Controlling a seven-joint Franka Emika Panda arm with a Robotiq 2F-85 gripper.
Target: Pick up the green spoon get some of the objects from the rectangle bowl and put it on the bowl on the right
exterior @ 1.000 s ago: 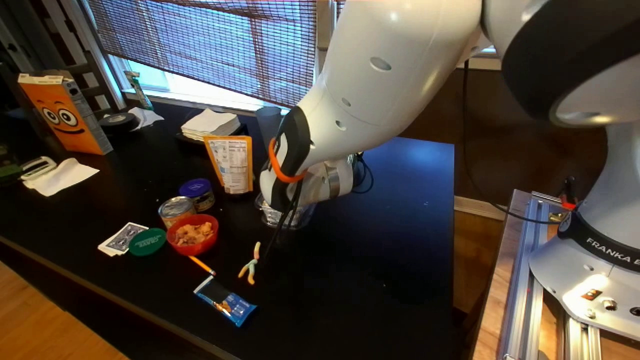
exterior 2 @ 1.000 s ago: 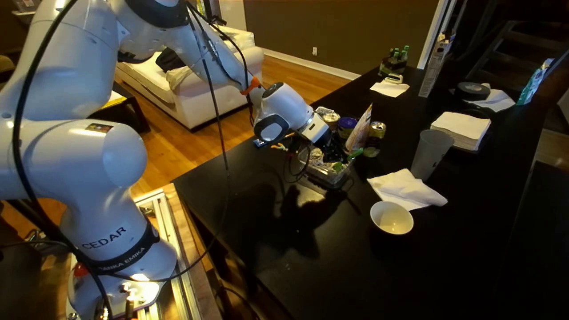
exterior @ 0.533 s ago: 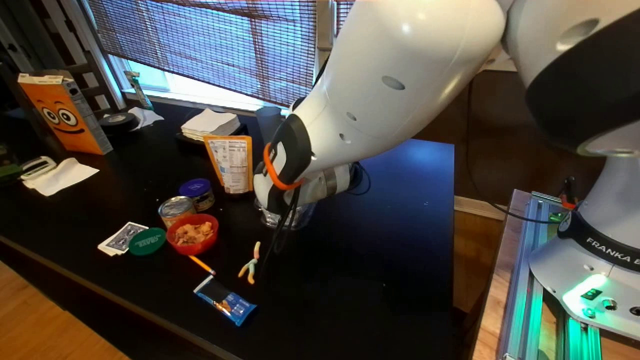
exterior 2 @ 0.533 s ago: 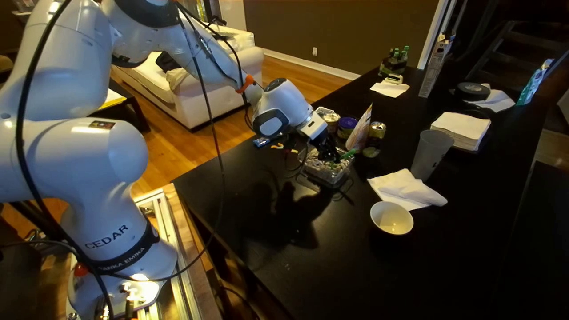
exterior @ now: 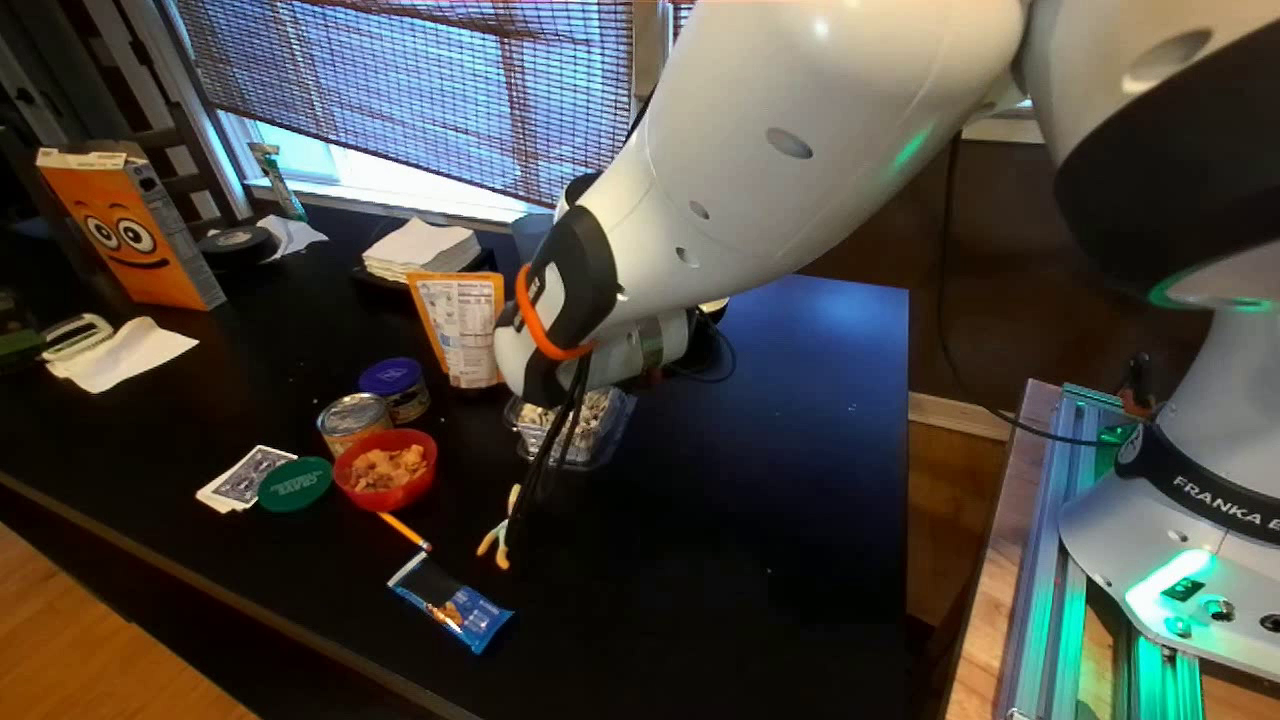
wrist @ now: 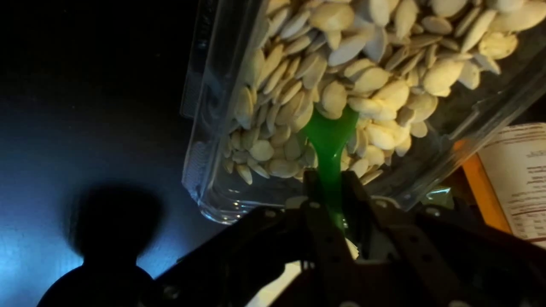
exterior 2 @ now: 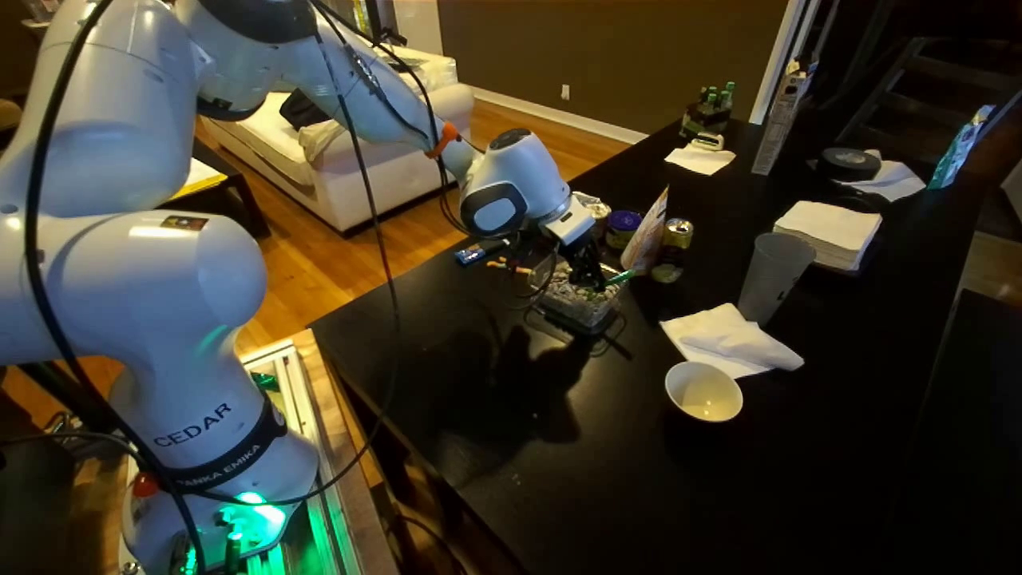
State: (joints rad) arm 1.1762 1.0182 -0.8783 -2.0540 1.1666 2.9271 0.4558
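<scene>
In wrist view, gripper (wrist: 330, 179) is clamped on the spoon (wrist: 328, 145), one finger each side of the green handle. Spoon's head is in the clear tub (wrist: 198, 170), down among the seeds (wrist: 384, 94); a few cover its front end, so can't tell how full it is. Rest of handle pokes out past the gripper, tilted, in an exterior view. Tub sits on the dark table (exterior: 750, 560), seeds over most of it, w/ a strip of clear plastic along one side.

White bowl (exterior 2: 704, 391) is also on the table, well apart from tub, to the rt & nearer the camera in an exterior view. Napkin (exterior 2: 730, 339) just beside it; can't tell if they touch. Cup (exterior 2: 776, 275) stands near napkin's far side, napkin stack (exterior 2: 830, 231) beyond.

Misc. stuff in an exterior view: pouch (exterior: 460, 330) upright near tub; jar (exterior: 393, 385) w/ blue top, can (exterior: 353, 425) & red bowl (exterior: 410, 492) of brown pcs (exterior: 385, 464) grouped close. Green lid (exterior: 294, 484) overlaps cards (exterior: 235, 480). Pencil (exterior: 405, 530) has one end hidden at red bowl, other end near blue packet (exterior: 455, 605). Pastel squiggle (exterior: 502, 545) partly hidden behind cables (exterior: 575, 410). Arm (exterior: 800, 150) reaches over tub; light on its base (exterior: 1165, 590) is green.
</scene>
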